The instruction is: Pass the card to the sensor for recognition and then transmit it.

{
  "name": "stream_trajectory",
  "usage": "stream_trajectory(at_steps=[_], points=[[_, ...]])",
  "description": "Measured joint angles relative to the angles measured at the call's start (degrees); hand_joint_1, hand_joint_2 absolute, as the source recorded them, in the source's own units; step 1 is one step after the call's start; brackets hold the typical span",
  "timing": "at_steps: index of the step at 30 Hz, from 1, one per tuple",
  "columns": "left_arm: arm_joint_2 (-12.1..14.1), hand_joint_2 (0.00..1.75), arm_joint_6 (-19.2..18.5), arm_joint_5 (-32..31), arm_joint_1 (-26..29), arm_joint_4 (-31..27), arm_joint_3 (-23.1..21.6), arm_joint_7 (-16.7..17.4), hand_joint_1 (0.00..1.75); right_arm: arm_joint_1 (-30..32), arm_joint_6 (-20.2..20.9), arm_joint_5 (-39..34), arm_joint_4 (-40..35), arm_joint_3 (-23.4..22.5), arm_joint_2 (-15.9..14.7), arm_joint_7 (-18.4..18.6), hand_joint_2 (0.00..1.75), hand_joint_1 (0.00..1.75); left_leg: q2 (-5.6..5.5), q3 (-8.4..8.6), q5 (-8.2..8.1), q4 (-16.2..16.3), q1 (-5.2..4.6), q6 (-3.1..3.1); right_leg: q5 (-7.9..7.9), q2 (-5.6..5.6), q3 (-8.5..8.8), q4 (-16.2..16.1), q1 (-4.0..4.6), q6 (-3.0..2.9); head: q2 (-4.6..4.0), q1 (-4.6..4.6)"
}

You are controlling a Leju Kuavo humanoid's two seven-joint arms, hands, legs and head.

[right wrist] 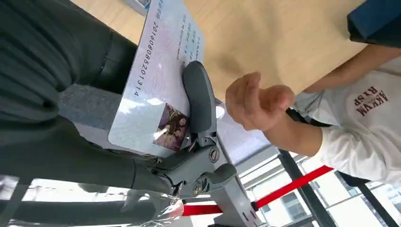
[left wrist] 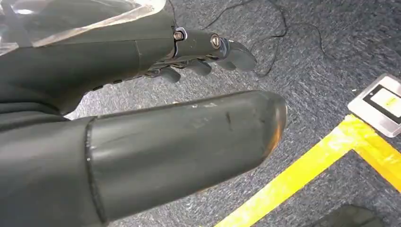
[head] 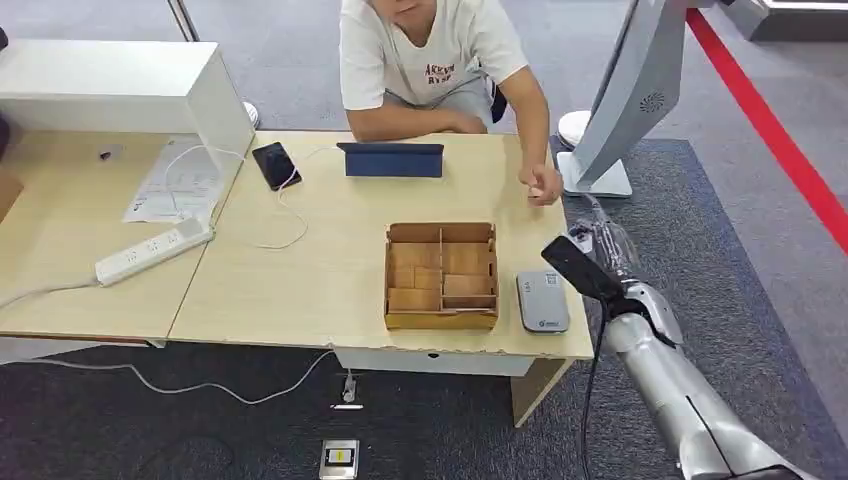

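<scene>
My right hand [head: 590,262] is raised beside the table's right end and grips a pale printed card [right wrist: 158,80], a dark finger [right wrist: 198,97] pressing on its face. In the head view the card [head: 612,243] is a small whitish patch at the hand's left side. The grey card sensor [head: 542,300] lies flat on the table just left of that hand. A person's open hand [right wrist: 257,101] hovers close beyond the card; the same hand [head: 543,184] is raised over the table's far right. My left hand [left wrist: 189,94] hangs over the carpet with nothing in it, fingers loosely extended.
A wooden compartment box [head: 441,275] sits left of the sensor. A blue tablet case [head: 391,159], a phone [head: 275,163] and a power strip [head: 153,250] lie farther back and left. A white stand [head: 620,100] rises at the right. Cables trail on the carpet.
</scene>
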Motion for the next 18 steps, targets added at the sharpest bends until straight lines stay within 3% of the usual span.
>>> stream_trajectory(at_steps=[18], points=[[0.0,0.00,0.1,0.0,0.0,0.0,0.0,0.0,0.00,-1.0,-0.1,0.1,-2.2,-0.1,0.0,0.1,1.75,1.75,0.00,0.00,0.00,0.0,0.00,0.00,0.00,0.00,-0.01,0.0,0.00,0.00,0.00,0.00]])
